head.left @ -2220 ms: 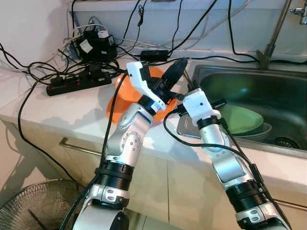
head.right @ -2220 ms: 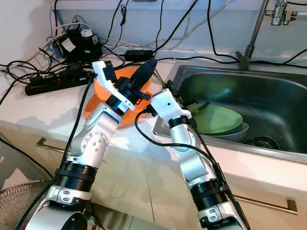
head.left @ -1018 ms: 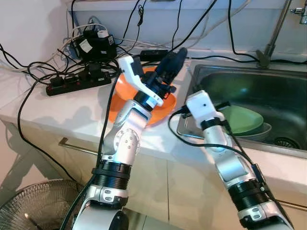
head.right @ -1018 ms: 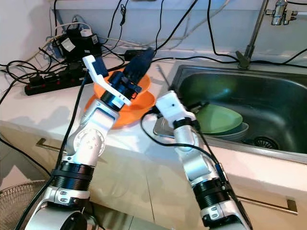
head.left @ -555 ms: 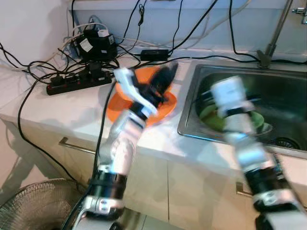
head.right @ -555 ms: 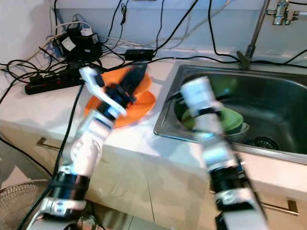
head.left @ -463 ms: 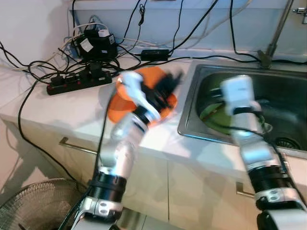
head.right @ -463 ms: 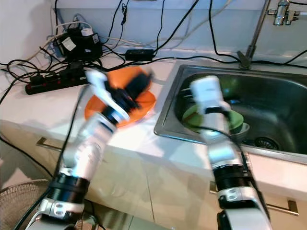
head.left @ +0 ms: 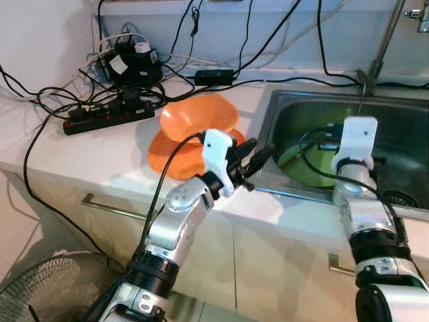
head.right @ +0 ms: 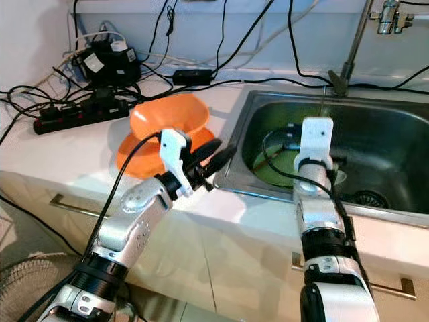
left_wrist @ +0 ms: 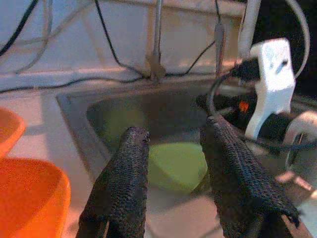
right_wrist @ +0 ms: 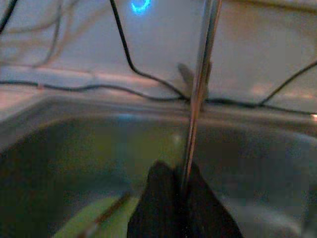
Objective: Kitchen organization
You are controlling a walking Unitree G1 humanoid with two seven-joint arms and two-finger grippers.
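an orange bowl and plate sit stacked on the counter (head.left: 100, 144). left gripper (head.left: 256, 159) hovers beside them, fingers apart. right gripper (right_wrist: 172, 191), over the sink (head.left: 402, 134), pinches a thin metal rod (right_wrist: 198, 99).

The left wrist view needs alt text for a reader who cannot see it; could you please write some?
The left gripper has its two black fingers spread open and empty, pointing over the edge of a steel sink at a pale green plate lying in it. An orange plastic bowl sits on the counter beside the sink, and the right arm's white wrist reaches over the basin.
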